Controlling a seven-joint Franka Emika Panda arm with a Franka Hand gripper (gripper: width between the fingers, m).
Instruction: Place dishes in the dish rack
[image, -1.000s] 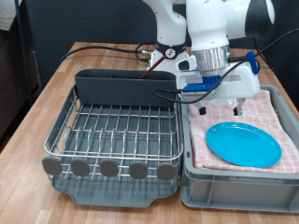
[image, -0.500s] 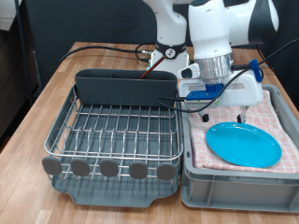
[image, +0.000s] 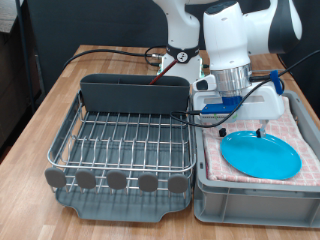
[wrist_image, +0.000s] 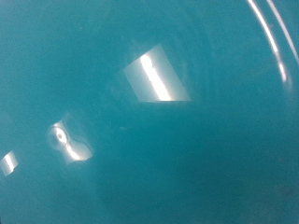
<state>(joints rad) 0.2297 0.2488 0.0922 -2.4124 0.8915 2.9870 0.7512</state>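
The exterior view looks down across the dish rack (image: 120, 140) from its front; the wrist view sits close over the plate (image: 260, 155), shared by both.

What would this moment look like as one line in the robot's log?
gripper: just above plate | plate: flat on checked cloth in bin | dish rack: no dishes

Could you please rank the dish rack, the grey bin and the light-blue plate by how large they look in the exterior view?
1. dish rack, largest
2. grey bin, partly cut off at the frame's edge
3. light-blue plate, smallest, lying in the bin
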